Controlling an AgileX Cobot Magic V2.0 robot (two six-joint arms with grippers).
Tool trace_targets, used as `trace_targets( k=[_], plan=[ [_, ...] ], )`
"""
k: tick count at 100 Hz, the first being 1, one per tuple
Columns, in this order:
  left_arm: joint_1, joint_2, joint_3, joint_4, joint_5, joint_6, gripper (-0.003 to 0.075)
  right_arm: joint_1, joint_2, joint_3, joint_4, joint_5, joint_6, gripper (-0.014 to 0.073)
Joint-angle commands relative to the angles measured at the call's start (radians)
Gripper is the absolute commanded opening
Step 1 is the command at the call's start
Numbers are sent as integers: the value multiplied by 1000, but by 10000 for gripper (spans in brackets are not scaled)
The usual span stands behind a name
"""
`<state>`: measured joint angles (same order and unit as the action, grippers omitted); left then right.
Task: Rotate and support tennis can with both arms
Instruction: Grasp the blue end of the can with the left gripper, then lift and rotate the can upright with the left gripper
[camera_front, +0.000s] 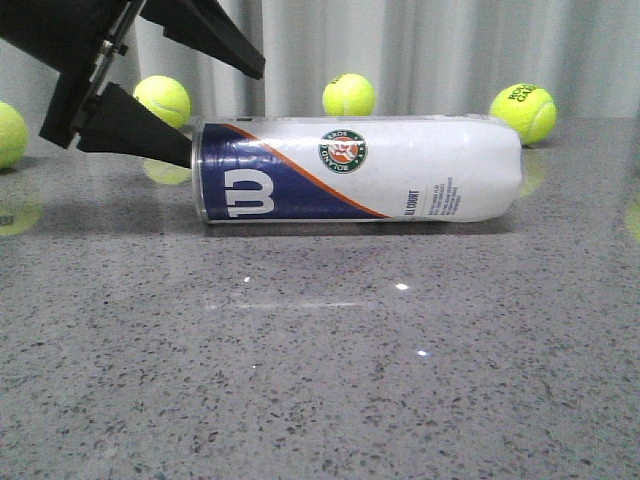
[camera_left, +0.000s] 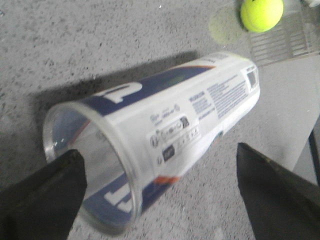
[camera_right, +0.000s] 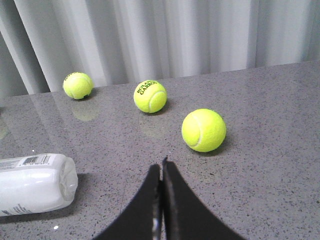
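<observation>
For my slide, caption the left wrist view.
Open left gripper straddling the open end of the toppled Wilson tennis can, tennis ball beyond.

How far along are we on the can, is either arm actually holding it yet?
Early. The tennis can lies on its side on the table. The left end effector is open at its clear open end, one finger at the rim, no grip. The right end effector is shut, off the can. Rotating and supporting remain.
</observation>
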<state>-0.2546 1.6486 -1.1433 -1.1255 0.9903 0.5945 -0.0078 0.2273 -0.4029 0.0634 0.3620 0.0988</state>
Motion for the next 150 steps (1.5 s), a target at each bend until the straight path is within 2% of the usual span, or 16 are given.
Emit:
trace_targets(
  k=[1,16,40,79,91,112,135,150],
  plan=[
    [-22,-13,-32,-110,9,30,574,-8,8,-26,-9,-81,-10,-64],
    [-33,18,-32,-156,13,60,571,-8,8,-26,-9,-81,-10,-64],
    [-33,60,-32,-284,86,152,521,-8,8,-26,-9,-81,-10,-64],
    [-33,60,-32,-291,133,189,498,-8,8,-26,-9,-81,-10,-64],
    [-33,60,-32,-297,143,189,407,-8,8,-26,-9,-81,-10,-64],
    [-33,60,-32,-302,149,191,187,-8,8,-26,-9,-81,-10,-64],
    [-33,60,-32,-304,149,193,-6,-8,8,-26,-9,-81,-10,-64],
    [-33,60,-32,-318,149,193,-21,-8,8,-26,-9,-81,-10,-64]
  ],
)
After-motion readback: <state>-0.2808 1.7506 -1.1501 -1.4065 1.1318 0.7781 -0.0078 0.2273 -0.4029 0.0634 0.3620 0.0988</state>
